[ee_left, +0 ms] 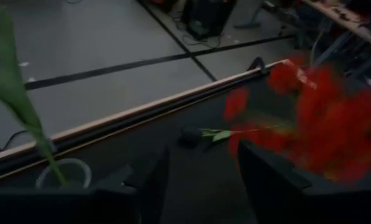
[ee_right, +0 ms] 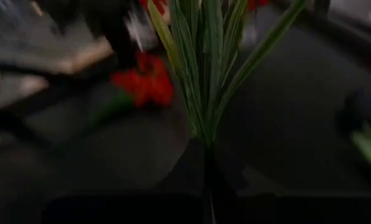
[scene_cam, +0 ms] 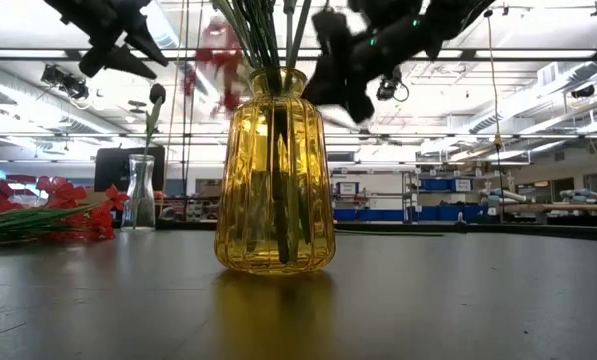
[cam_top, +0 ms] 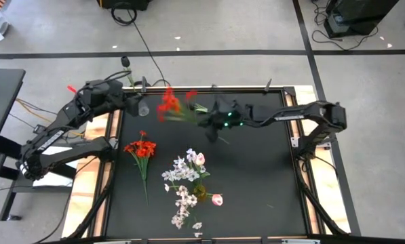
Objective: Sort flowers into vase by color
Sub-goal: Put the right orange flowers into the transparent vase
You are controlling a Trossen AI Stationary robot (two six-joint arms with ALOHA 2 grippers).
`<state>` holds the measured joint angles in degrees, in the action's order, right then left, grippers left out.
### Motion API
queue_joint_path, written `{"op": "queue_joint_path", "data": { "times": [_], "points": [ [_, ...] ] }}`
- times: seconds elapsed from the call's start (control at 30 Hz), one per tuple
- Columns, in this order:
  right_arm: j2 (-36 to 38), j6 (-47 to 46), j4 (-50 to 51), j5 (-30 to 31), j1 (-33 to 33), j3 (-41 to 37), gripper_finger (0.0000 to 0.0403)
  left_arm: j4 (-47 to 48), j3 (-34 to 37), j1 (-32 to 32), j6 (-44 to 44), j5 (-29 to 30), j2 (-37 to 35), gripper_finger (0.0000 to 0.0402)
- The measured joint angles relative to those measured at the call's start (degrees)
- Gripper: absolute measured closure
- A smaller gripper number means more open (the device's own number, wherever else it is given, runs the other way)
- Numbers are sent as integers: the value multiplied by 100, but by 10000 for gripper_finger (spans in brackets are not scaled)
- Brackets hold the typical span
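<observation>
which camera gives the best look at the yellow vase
The low view: the yellow vase stands centred and fully visible, ribbed amber glass with green stems inside. The high view shows only a yellowish glimpse among the flowers on the mat. Neither wrist view shows it clearly.

A black desk (cam_top: 256,176) is seen under red flowers (cam_top: 142,148), white-lilac sprays (cam_top: 182,171) and pink tulip buds (cam_top: 217,199). A ribbed amber-yellow vase (scene_cam: 275,180) is shown holding green stems (scene_cam: 278,40).
</observation>
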<state>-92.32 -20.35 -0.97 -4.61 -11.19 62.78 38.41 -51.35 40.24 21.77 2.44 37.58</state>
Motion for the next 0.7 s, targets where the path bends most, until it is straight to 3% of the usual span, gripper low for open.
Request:
{"op": "queue_joint_path", "data": {
  "times": [0.33, 0.7],
  "points": [
    [460, -95, -1444, -275, -209, 7, 391, -796, 0, -539, 335, -569, 154, 225],
    [439, -375, -3148, -578, -214, 9, 391, -3213, 0, -1650, 5, -534, 760, 208]
  ]
}}
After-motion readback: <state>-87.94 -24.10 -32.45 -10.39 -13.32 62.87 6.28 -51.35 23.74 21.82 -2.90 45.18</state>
